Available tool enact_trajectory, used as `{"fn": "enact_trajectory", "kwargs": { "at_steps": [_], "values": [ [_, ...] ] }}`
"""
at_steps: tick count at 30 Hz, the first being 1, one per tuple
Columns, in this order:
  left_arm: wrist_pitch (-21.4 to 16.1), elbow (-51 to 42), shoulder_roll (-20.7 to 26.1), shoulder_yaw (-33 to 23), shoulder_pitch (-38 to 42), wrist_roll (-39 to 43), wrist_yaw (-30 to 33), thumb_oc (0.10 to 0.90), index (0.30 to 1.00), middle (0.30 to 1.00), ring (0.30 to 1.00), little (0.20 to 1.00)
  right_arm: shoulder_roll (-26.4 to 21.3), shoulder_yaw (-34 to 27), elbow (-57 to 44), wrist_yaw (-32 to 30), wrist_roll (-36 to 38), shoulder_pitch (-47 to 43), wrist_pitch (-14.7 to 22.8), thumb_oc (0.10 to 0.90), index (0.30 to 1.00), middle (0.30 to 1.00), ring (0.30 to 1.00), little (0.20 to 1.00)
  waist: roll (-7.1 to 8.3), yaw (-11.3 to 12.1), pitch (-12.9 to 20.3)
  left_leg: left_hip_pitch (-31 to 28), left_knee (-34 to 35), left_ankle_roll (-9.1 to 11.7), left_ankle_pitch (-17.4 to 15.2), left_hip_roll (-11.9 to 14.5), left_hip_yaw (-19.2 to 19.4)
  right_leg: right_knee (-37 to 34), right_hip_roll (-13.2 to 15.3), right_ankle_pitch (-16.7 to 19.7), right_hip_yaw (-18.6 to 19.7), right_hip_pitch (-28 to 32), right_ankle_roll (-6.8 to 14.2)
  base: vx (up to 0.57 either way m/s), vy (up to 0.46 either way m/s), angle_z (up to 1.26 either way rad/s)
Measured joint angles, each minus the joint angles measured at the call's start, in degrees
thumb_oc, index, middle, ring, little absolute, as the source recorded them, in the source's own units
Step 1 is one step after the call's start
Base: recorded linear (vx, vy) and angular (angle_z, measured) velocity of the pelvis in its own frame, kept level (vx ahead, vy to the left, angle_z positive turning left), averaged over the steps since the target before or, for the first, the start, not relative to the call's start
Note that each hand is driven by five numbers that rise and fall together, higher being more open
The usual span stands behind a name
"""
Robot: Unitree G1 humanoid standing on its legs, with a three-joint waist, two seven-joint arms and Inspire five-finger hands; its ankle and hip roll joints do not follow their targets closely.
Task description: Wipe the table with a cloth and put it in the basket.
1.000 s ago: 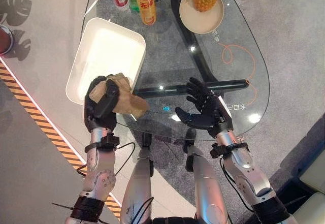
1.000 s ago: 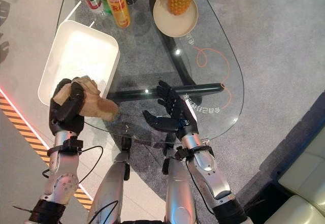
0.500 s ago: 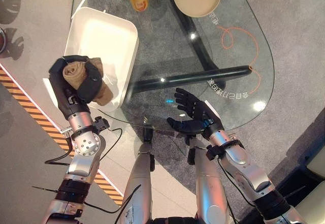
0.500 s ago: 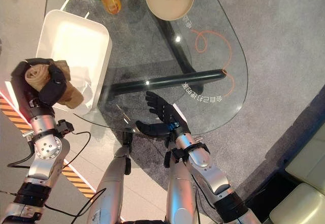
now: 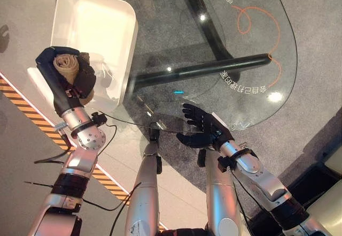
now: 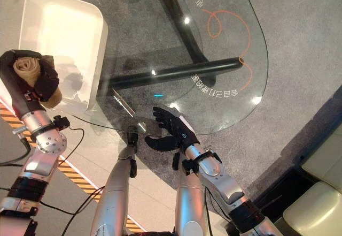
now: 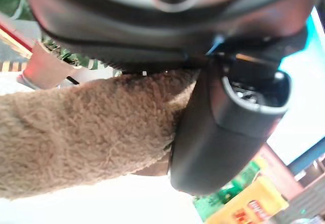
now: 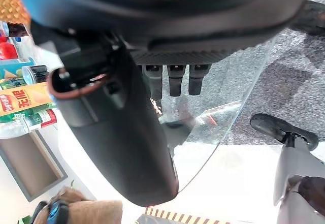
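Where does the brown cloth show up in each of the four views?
Left eye view: cloth bunched in the left hand, at the white basket's near left corner.
Right eye view: cloth at far left, same grip.
Left wrist view: cloth under the thumb, close up.
Right wrist view: cloth at the bottom edge.
Shared landmark: the basket.

The robot's dark left hand (image 5: 63, 75) is raised at the near left on its silver-grey arm, fingers and thumb curled tight round a bunched tan fuzzy cloth (image 5: 66, 65). The dark right hand (image 5: 203, 131) sits near centre, palm turned inward, fingers relaxed and spread.
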State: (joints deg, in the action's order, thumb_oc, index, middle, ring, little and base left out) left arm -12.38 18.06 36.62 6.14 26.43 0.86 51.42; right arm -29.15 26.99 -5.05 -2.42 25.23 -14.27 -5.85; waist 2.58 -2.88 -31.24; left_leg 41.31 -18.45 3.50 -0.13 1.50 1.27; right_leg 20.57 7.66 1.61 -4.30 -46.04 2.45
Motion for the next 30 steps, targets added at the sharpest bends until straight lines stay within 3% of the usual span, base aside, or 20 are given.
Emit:
{"fn": "enact_trajectory", "kwargs": {
  "at_steps": [11, 19, 27, 30],
  "values": [
    [0.35, 5.72, 0.38, 2.81, 5.39, -0.61, 0.94, 0.1, 0.3, 0.3, 0.3, 0.2, -0.34, 2.47, 0.51, 1.16, 0.01, -3.3, -3.68, 0.8, 0.9, 0.9, 0.9, 0.9, 1.58, -2.12, 0.12, 4.91, -4.14, 0.34, -1.92, 1.3, 0.1, -0.34, -1.34, 0.93, 0.17, -2.95, -0.08, 0.03, 0.034, -0.05],
    [0.52, 7.98, 1.43, 6.94, 9.38, -1.72, 0.66, 0.1, 0.3, 0.3, 0.3, 0.2, 0.01, 2.69, 1.77, 1.21, 0.18, -6.68, -5.03, 0.8, 0.9, 0.9, 0.9, 0.9, 1.97, -2.16, 0.07, 7.89, -4.48, 0.42, -1.86, 1.53, 0.39, -1.64, -1.69, 2.14, 0.43, -5.47, -0.11, -0.01, 0.024, -0.03],
    [1.05, 11.77, 0.68, 6.87, 13.65, 1.95, -0.65, 0.1, 0.3, 0.3, 0.3, 0.2, 0.18, 2.69, 3.99, 1.14, 0.22, -10.57, -5.2, 0.8, 0.9, 0.9, 0.9, 0.9, 2.01, -2.15, 0.11, 8.9, -3.89, 0.62, -1.76, 1.64, 0.65, -1.89, -1.86, 2.22, 0.37, -6.81, -0.15, -0.02, 0.0, -0.01],
    [1.21, 13.52, 0.64, 6.84, 15.37, 3.44, -0.74, 0.169, 0.359, 0.359, 0.359, 0.269, 0.09, 2.65, 4.64, 1.1, 0.27, -11.64, -5.21, 0.8, 0.9, 0.9, 0.9, 0.9, 2.01, -2.22, 0.11, 9.35, -3.72, 0.67, -1.58, 1.72, 0.64, -1.93, -1.93, 2.3, 0.34, -7.34, -0.23, 0.0, 0.0, 0.0]
  ]
}}
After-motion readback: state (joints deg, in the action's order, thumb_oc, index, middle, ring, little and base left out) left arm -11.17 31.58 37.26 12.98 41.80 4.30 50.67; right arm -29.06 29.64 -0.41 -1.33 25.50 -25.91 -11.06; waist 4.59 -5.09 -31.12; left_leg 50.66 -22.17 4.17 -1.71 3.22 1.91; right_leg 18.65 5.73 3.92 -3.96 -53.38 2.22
